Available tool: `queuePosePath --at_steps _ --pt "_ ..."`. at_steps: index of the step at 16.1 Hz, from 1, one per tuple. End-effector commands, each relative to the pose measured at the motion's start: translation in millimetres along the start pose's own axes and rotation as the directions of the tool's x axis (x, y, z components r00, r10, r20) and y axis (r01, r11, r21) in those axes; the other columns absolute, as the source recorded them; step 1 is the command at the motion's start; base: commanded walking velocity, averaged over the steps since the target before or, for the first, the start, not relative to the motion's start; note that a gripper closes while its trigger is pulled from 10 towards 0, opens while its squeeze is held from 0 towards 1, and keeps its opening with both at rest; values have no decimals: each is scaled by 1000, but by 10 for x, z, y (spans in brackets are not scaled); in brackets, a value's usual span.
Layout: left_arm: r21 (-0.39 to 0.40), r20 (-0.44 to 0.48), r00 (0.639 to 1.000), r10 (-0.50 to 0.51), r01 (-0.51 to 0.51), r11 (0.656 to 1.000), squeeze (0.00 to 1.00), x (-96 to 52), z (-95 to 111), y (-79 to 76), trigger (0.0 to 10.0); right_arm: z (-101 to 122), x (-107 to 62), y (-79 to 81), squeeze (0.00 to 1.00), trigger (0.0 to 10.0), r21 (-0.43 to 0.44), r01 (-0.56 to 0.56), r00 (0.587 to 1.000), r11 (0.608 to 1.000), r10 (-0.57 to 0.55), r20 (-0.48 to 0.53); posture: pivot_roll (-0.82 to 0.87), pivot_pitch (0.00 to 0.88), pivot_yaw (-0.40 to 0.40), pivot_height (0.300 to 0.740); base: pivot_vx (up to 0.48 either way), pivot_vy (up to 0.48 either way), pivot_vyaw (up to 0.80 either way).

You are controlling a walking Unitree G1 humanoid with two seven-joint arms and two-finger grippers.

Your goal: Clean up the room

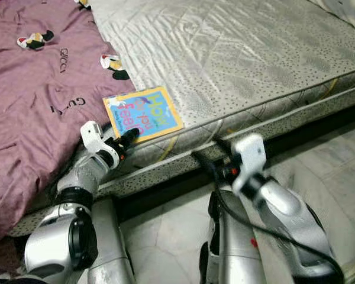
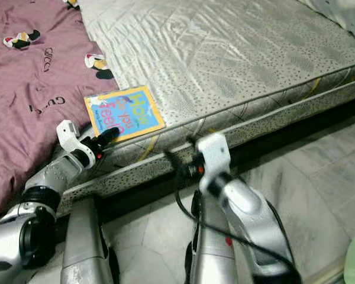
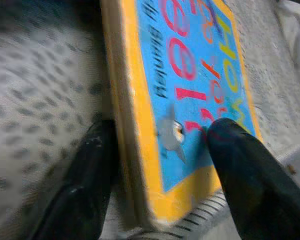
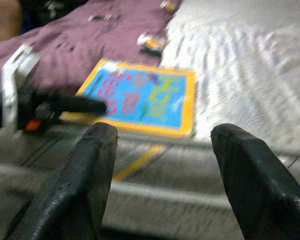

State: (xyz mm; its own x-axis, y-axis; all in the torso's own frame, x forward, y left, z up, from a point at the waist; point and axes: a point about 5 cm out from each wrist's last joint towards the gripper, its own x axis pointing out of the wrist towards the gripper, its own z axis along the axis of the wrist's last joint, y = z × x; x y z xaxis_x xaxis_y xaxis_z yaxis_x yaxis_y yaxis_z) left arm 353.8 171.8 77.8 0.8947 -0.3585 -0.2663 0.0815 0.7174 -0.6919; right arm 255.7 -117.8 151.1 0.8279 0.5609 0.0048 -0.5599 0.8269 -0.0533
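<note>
Blanket: a mauve printed blanket (image 1: 29, 100) covers the left part of the bed.
Book: the flat blue picture book with a yellow border (image 1: 143, 114) lies at the near edge of the grey quilted mattress (image 1: 242, 59), just right of the blanket.
Left gripper (image 3: 157, 165): I have its fingers apart, straddling the book's near corner, one on the cover and one at the spine side against the mattress; they are not yet clamped.
Right gripper (image 4: 162, 150): fingers spread wide, empty, held low before the mattress side, right of the book.
Step in hand: I judge it is gripping the book.
How to do it well: I'd push deeper over the corner before closing, since a shallow pinch could let the book slip.
</note>
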Motion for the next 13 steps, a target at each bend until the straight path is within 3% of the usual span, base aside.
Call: queuePosePath --at_steps 1,8,13 --pt "-49 -138 990 -22 15 999 0 28 -324 -27 0 -12 -6 -25 0 10000 -22 23 1000 999 -23 -1 -143 75 -13 462 0 0 0" --pt "-90 -160 986 -56 42 995 0 63 -439 -85 0 -6 39 -58 0 10000 -76 54 998 996 -53 22 -152 80 -22 462 0 0 0" --pt "-90 -147 988 -43 30 996 0 76 -418 -90 0 32 62 -19 0 10000 -47 18 999 999 -15 50 -151 75 -28 462 0 0 0"
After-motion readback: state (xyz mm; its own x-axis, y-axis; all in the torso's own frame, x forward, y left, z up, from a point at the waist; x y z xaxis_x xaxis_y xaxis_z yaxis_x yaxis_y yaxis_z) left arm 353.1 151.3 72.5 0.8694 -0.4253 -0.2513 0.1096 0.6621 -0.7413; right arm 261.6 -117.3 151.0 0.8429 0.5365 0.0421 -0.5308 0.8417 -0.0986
